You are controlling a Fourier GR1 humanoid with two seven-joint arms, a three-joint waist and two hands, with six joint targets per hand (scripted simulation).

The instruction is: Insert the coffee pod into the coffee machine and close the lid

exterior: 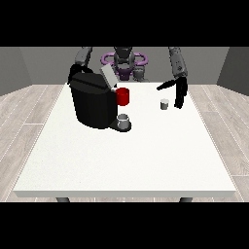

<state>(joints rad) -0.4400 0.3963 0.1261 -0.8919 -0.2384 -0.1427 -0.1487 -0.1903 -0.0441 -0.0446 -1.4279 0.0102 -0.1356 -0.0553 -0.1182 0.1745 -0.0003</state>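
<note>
- Coffee pod (164, 104) stands on the white table (126, 160), well right of the coffee machine (92, 103); not yet picked up
- Hand at the view's right (179, 95) hangs just beside the pod, fingers pointing down, nothing grasped; the grab looks next
- Machine's lid (108, 77) stands raised; insertion and closing remain
- Red pod holder on the machine, grey cup (124, 121) on its tray
- Other hand: hidden behind the machine, can't tell
</note>
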